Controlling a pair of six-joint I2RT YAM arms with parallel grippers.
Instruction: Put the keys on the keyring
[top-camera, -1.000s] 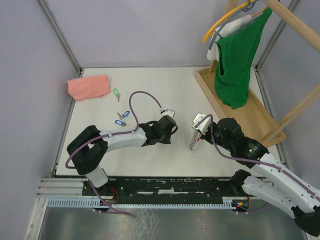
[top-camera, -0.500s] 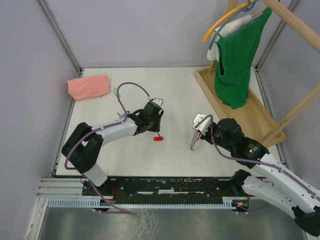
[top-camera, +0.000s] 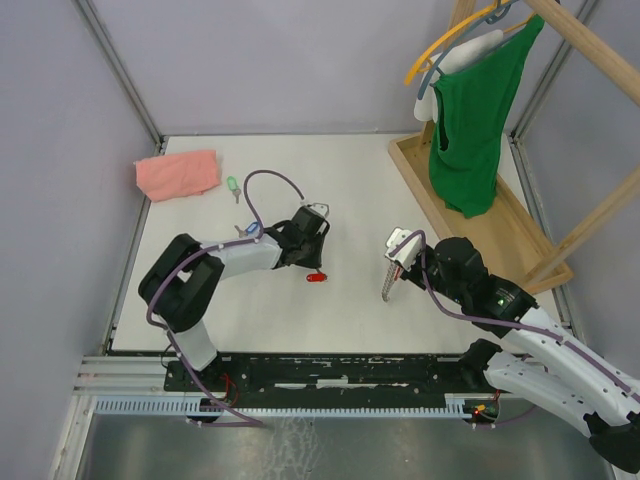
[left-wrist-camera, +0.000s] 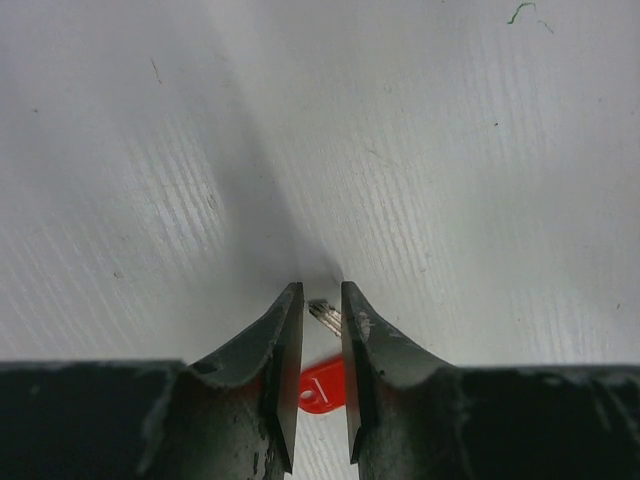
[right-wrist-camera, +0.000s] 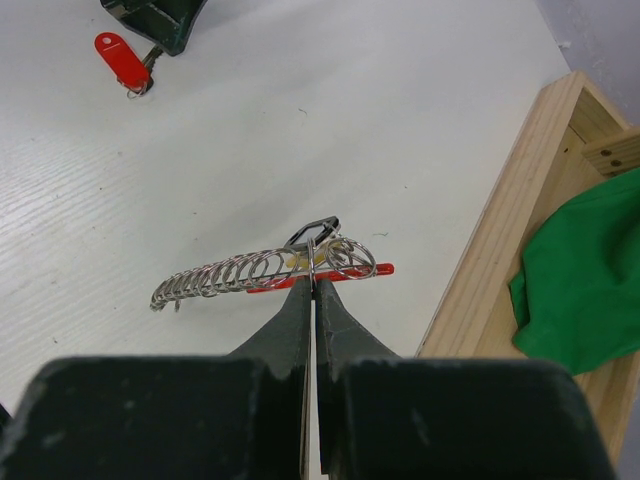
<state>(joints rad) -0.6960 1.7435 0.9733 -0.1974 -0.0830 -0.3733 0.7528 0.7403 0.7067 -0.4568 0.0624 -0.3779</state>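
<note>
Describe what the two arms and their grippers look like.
Both the left arm and the right arm have white links joined by bulky black joints, and a purple cable runs along each. A small green light glows on the right one. The left gripper and the right gripper end in dark, tapering fingers with scuffed edges.

- The left arm (top-camera: 235, 258) has white link shells between bulky black joints.
- The right arm (top-camera: 520, 320) is built the same, with a small green light (top-camera: 497, 297) glowing on one black joint.
- A purple cable (top-camera: 268, 173) loops loosely along each arm.
- The fingers (left-wrist-camera: 280, 350) are dark and tapered, scuffed pale along their edges.
- Both bases (top-camera: 200, 352) sit bolted to a black rail (top-camera: 330, 372).
</note>
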